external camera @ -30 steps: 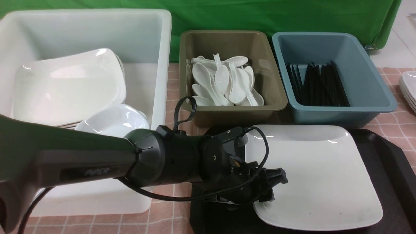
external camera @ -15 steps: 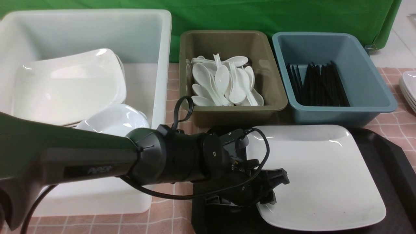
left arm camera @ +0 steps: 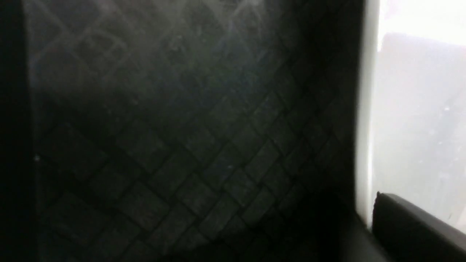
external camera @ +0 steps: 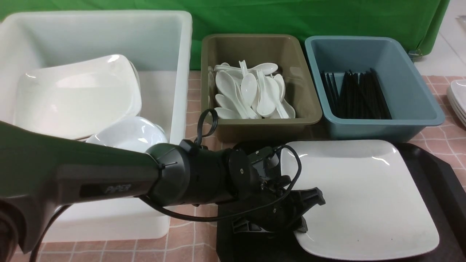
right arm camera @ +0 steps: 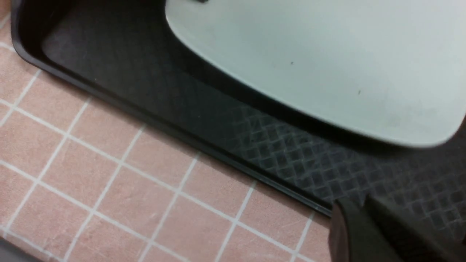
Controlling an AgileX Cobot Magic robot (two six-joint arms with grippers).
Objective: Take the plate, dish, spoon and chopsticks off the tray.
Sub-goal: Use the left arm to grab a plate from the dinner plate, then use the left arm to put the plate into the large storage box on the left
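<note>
The large white plate [external camera: 364,196] lies on the black tray [external camera: 440,171]. My left gripper [external camera: 300,218] is at the plate's left rim and is shut on it. In the left wrist view one finger [left arm camera: 411,225] presses on top of the plate [left arm camera: 418,109], the other is dark beneath the rim, and the tray [left arm camera: 182,145] lies below. My right gripper [right arm camera: 351,214] is partly open and holds nothing. It hovers over the near rim of the tray [right arm camera: 291,156], beside the plate [right arm camera: 309,54]. No spoon, chopsticks or dish shows on the tray.
A white tub [external camera: 174,43] at the left holds large plates and a small dish [external camera: 127,134]. Behind the tray, an olive bin [external camera: 305,91] holds several spoons and a blue bin [external camera: 418,91] holds black chopsticks. Stacked white dishes [external camera: 458,98] sit at the far right.
My left gripper has closed on the plate's left rim. The plate has slid a little to the right on the tray, and the left arm has followed it.
</note>
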